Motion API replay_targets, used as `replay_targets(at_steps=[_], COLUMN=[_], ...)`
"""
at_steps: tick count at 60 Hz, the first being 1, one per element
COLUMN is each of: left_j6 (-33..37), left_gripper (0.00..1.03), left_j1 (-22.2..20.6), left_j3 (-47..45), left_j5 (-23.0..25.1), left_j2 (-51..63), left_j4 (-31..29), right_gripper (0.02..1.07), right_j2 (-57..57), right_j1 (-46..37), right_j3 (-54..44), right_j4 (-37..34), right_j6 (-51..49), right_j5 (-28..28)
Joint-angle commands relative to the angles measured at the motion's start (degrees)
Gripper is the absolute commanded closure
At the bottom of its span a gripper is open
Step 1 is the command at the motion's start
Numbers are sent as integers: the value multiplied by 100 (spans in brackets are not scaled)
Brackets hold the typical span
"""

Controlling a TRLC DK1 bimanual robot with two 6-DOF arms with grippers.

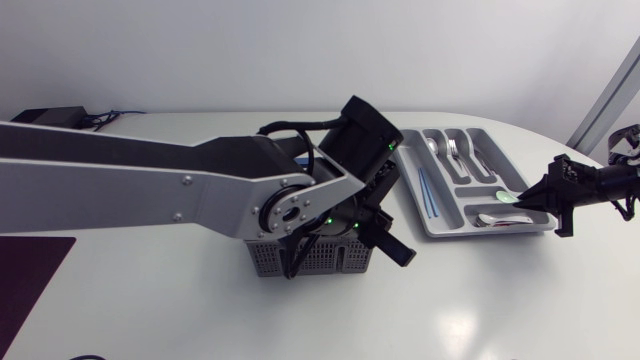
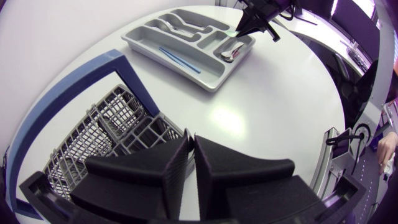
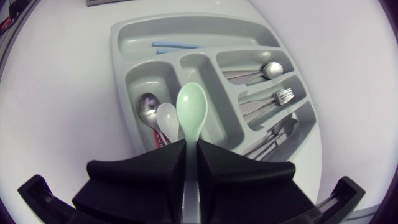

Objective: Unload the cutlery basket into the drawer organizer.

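This looks like a robotics lab. A silver-grey, black-jointed left arm (image 1: 120, 175) enters at nine o'clock and a right arm (image 1: 612, 180) at three. Both reach over a white rounded table (image 1: 180, 310) holding a grey mesh cutlery basket (image 1: 330, 262) and a grey plastic drawer organizer (image 1: 412, 195).

Shows left gripper (image 2: 191, 155), 2 fingers (image 2: 168, 165) together, above grey cutlery basket (image 2: 106, 127). Also shows drawer organizer (image 2: 208, 86) ahead, right gripper (image 2: 239, 28) over its far end.

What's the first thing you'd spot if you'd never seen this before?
The big silver left arm stretches across the table, with the left end effector at the grey cutlery basket. Next, the right end effector pinches a mint-green spoon over the drawer organizer, which already holds cutlery.
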Motion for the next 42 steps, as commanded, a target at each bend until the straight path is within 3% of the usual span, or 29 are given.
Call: replay_targets(at_steps=[1, 31, 42], left_j6=[-106, -89, -159], left_gripper=[93, 93, 93], left_j1=[-28, -1, 60], left_j3=[-207, -454, -533], left_j5=[-37, 183, 438], left_j2=[-223, -698, -760], left_j4=[66, 338, 479], right_gripper=[102, 100, 63], right_j2=[198, -5, -259], right_j1=[164, 630, 727], right_j3=[55, -762, -1131], right_j4=[-14, 829, 1163], right_j6=[-280, -824, -824], right_j5=[178, 872, 934])
